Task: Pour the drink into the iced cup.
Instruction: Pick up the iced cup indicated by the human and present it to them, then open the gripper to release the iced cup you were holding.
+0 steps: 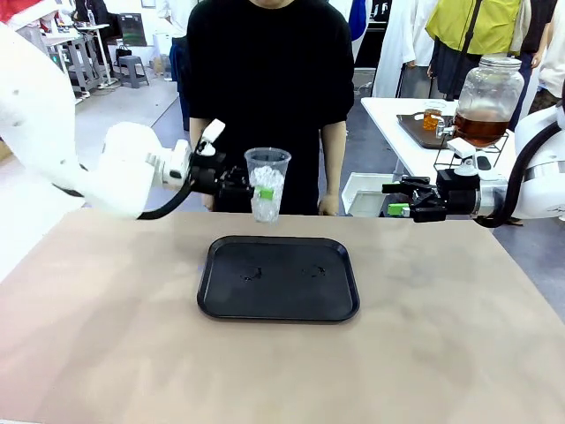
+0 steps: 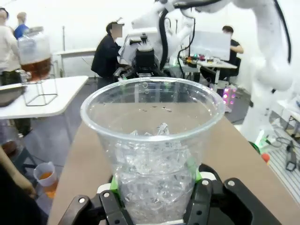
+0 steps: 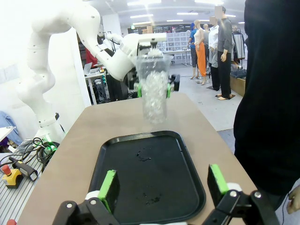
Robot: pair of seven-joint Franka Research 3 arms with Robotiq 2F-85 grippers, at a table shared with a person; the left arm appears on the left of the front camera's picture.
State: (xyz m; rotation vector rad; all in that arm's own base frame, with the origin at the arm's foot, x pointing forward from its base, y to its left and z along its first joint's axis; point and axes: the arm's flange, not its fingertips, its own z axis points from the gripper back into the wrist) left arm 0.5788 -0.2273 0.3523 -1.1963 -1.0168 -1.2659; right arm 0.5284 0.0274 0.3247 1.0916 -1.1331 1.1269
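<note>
**Iced cup held over tray**

At frame centre, the left gripper (image 1: 263,191) clamps the iced cup (image 1: 267,172) above the black tray (image 1: 282,296). At right, the right gripper (image 1: 397,198) has its fingers spread wide, holding nothing. The drink (image 1: 481,129) sits in the dispenser jar (image 1: 490,84), upper right.

A tray (image 1: 281,296) lies on the middle of the table (image 1: 115,344). The cup (image 1: 267,181), with ice (image 1: 266,196) in it, hangs clear of the table near the tray's far edge, left of its middle, clamped between the fingers of the left pincer (image 1: 262,191), which reaches in from the left. The right pincer (image 1: 395,200) hovers right of the tray over the table's far edge, well apart from the cup, jaws spread. A person (image 1: 269,79) stands behind the cup. Farther right and behind, a jar (image 1: 487,88) holding the drink (image 1: 481,129) sits on a stand (image 1: 472,152) on a side table (image 1: 393,119).
</note>
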